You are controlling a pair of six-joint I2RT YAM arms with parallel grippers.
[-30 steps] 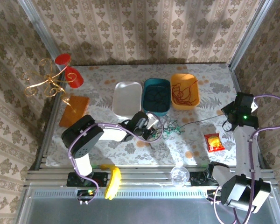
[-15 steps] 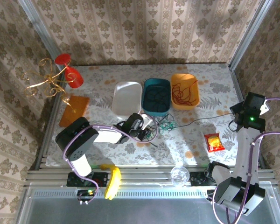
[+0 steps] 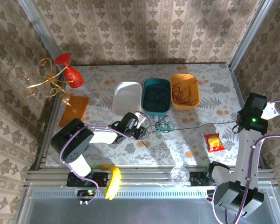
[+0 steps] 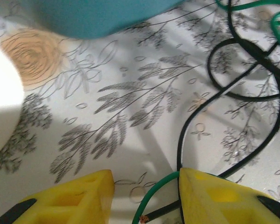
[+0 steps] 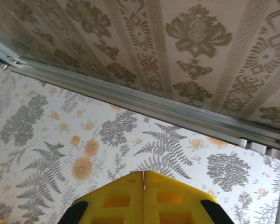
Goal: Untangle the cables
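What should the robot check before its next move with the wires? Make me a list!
1. Right gripper shut on black cable: ok, the cable runs taut to it.
2. Left gripper clamped: not ok, it is open around the black and green cable.
3. Black clear of green: not ok, they cross.
4. Red cable out of the way: ok, inside the orange bin.
5. Real knot in the tangle: cannot tell.
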